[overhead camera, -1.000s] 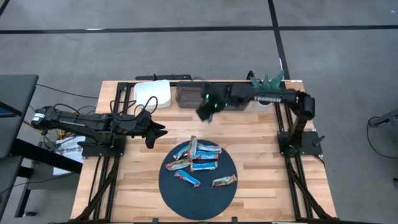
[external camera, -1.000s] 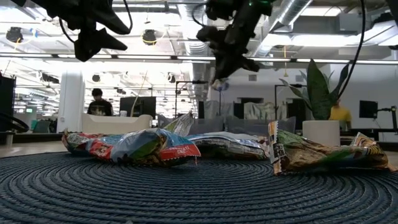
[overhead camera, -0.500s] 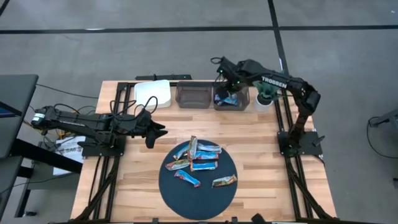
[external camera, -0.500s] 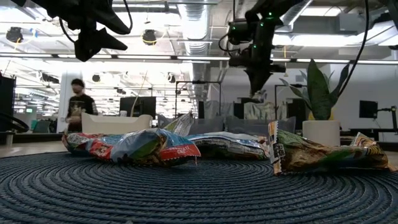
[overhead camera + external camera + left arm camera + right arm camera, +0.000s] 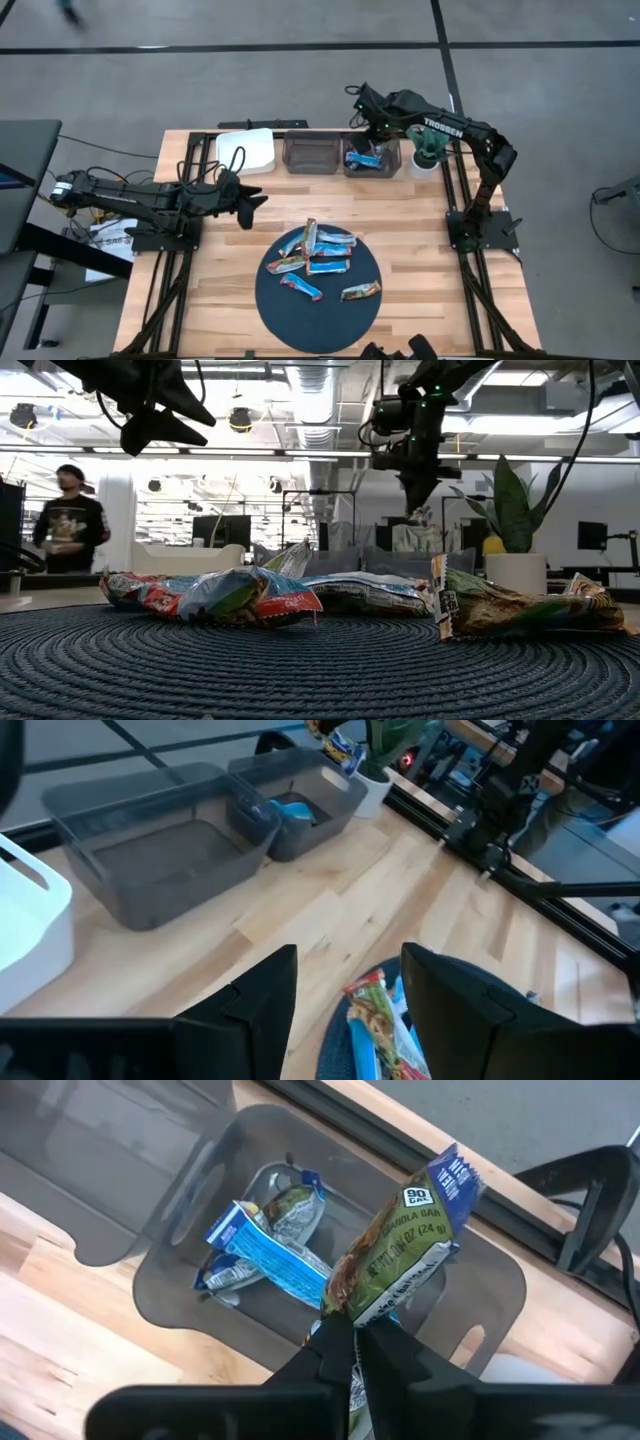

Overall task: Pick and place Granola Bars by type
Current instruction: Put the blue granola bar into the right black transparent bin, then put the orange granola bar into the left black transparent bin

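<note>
Several foil granola bars [image 5: 315, 255] lie on a round dark mat [image 5: 275, 310] at the table's near middle; they also show in the low view [image 5: 230, 595]. My right gripper [image 5: 352, 1342] is shut on a green and blue bar [image 5: 400, 1245] above the right grey bin [image 5: 370, 170] at the far edge. That bin holds blue bars [image 5: 265, 1255]. My left gripper [image 5: 345, 1005] is open and empty, left of the mat and above the table [image 5: 245, 195]. My right gripper pinches one end of the green and blue bar [image 5: 345, 1305] between its two fingers, coming from above and pointing down. The bar is lifted clear and sticks out past the fingertips over the right grey bin.
A second grey bin [image 5: 310, 153] with nothing showing in it stands left of the right one, and a white bin [image 5: 247, 150] left of that. A plant in a white pot [image 5: 430, 150] stands at the far right. Bare wood lies between the mat and the bins.
My right gripper has carried the bar from over the table's far middle toward the far right, and now stands over the right grey bin, still shut on it. My left gripper has shifted a little toward the far edge.
</note>
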### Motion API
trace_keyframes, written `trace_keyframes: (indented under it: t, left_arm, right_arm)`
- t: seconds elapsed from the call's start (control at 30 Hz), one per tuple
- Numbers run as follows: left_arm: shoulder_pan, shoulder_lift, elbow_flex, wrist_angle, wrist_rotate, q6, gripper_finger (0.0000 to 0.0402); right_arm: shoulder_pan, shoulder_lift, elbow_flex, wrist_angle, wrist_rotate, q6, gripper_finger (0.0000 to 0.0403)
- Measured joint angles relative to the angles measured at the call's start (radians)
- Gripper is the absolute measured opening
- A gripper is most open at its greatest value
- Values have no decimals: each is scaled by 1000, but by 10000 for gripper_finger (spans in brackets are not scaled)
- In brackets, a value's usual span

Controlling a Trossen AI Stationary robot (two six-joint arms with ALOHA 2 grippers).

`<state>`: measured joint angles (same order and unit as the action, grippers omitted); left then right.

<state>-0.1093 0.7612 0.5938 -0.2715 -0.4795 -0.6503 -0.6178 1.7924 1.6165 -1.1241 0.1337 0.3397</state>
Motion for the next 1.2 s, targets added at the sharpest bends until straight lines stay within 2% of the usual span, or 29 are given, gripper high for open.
trace_keyframes:
  t: [0.17, 0.43, 0.57, 0.67, 0.77, 0.87, 1.2]
  left_arm:
    - [0, 0, 0, 0, -7, 0, 173]
    - [0, 0, 0, 0, -4, 0, 173]
    - [0, 0, 0, 0, 4, 0, 173]
    - [0, 0, 0, 0, 36, 0, 173]
    - [0, 0, 0, 0, 82, 0, 173]
    - [0, 0, 0, 0, 120, 0, 173]
    - [0, 0, 0, -1, 211, 0, 173]
  right_arm:
    - [0, 0, 0, 10, -1, -1, 29]
    - [2, 0, 0, 10, -41, 10, 113]
    - [15, 0, 0, 23, -100, 21, 144]
    - [51, 0, 0, 63, -182, 3, 158]
    - [112, 0, 0, 85, -273, -10, 165]
    - [202, 0, 0, 81, -320, -40, 166]
    - [604, 1, -43, -54, -456, -226, 158]
